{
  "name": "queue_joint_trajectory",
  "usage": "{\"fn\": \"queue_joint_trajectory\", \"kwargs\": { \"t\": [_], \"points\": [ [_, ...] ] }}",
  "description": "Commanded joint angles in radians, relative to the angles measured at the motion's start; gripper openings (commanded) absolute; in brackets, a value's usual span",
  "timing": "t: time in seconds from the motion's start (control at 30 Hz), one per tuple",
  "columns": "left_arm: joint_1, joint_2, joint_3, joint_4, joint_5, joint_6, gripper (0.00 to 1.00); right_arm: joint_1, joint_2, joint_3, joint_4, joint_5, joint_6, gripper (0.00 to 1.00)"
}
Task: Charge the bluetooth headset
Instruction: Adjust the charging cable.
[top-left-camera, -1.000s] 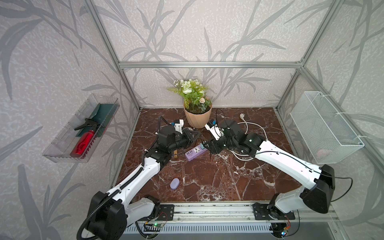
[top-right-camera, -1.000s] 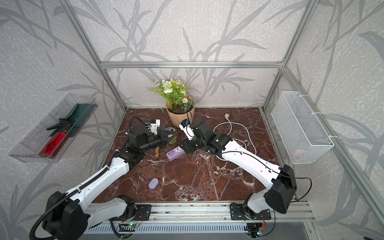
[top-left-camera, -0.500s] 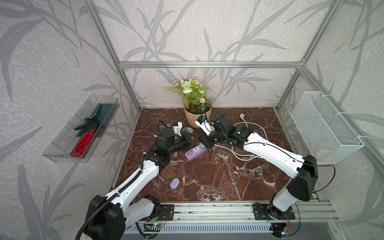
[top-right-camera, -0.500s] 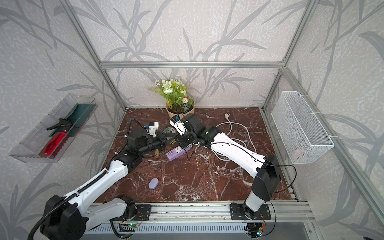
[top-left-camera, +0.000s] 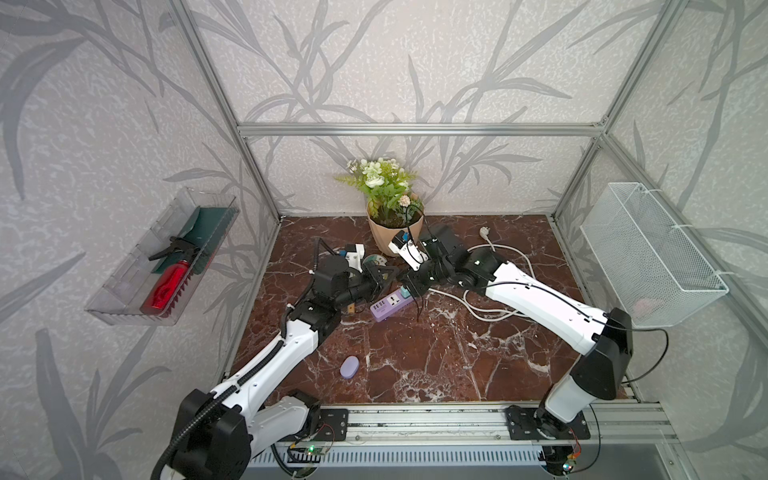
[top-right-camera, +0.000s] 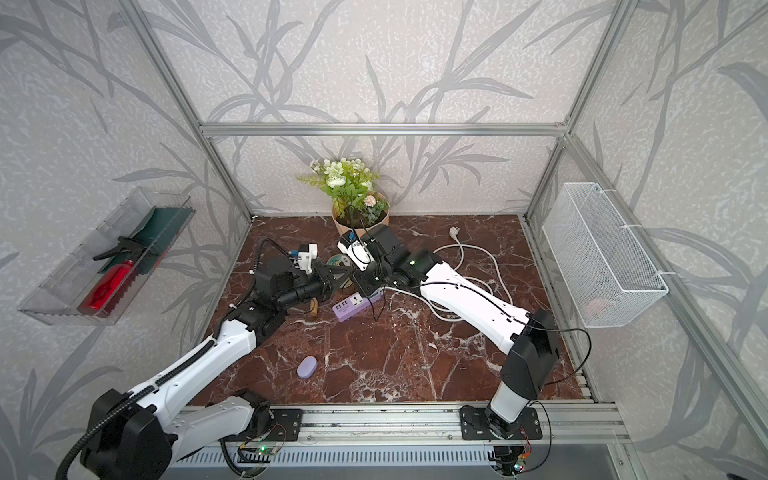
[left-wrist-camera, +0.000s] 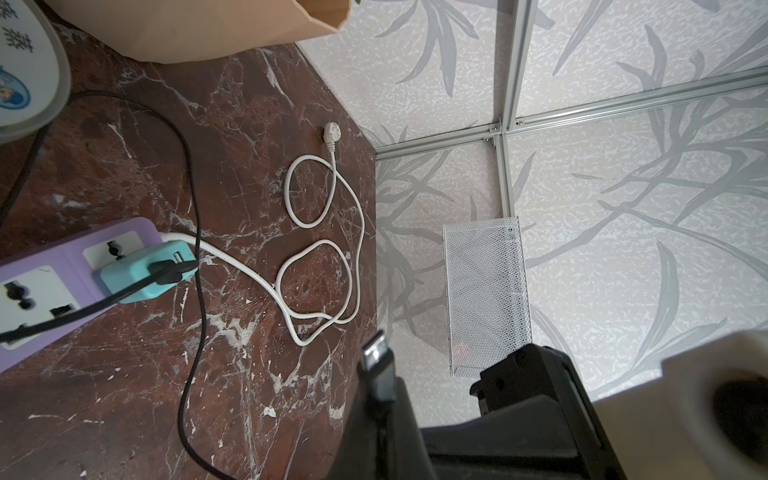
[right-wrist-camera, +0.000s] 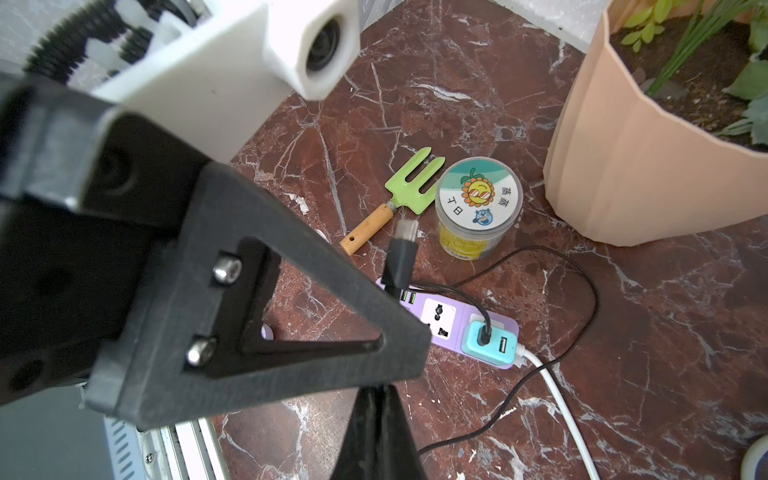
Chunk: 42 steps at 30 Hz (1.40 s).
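The bluetooth headset (top-left-camera: 349, 367) lay well apart from the power strip (top-left-camera: 388, 305). Away from the headset, left gripper (left-wrist-camera: 378, 399) jaws gripped a black cable plug (left-wrist-camera: 374, 353); right gripper (right-wrist-camera: 376, 392) jaws were closed.

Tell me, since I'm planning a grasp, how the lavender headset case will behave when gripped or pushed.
The headset looks smooth and rounded, so it may slip from a pinch on its curved edges. It lies flat on the table, so a push would probably slide it rather than roll it. Small and plastic-looking, it is likely light.
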Motion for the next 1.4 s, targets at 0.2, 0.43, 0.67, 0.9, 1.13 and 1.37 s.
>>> {"fn": "queue_joint_trajectory", "kwargs": {
  "t": [0.2, 0.43, 0.67, 0.9, 1.13, 1.37],
  "points": [
    [0.007, -0.043, 0.012, 0.023, 0.005, -0.04, 0.48, -0.001, -0.008, 0.004, -0.041, -0.028, -0.058, 0.0],
    [0.036, -0.085, -0.004, -0.014, -0.008, -0.03, 0.8, -0.035, -0.04, -0.016, -0.086, -0.127, -0.126, 0.0],
    [0.071, -0.086, -0.019, -0.023, 0.039, -0.032, 0.51, -0.08, -0.071, -0.011, -0.157, -0.24, -0.215, 0.0],
    [0.102, -0.073, -0.03, 0.036, 0.099, -0.048, 0.54, -0.128, -0.106, -0.029, -0.152, -0.441, -0.2, 0.0],
    [0.11, -0.072, -0.018, 0.157, 0.189, -0.089, 0.46, -0.142, -0.098, -0.022, -0.176, -0.508, -0.184, 0.0],
    [0.11, -0.126, -0.001, 0.077, 0.251, -0.008, 0.36, -0.151, -0.1, -0.025, -0.147, -0.549, -0.158, 0.0]
  ]
}}
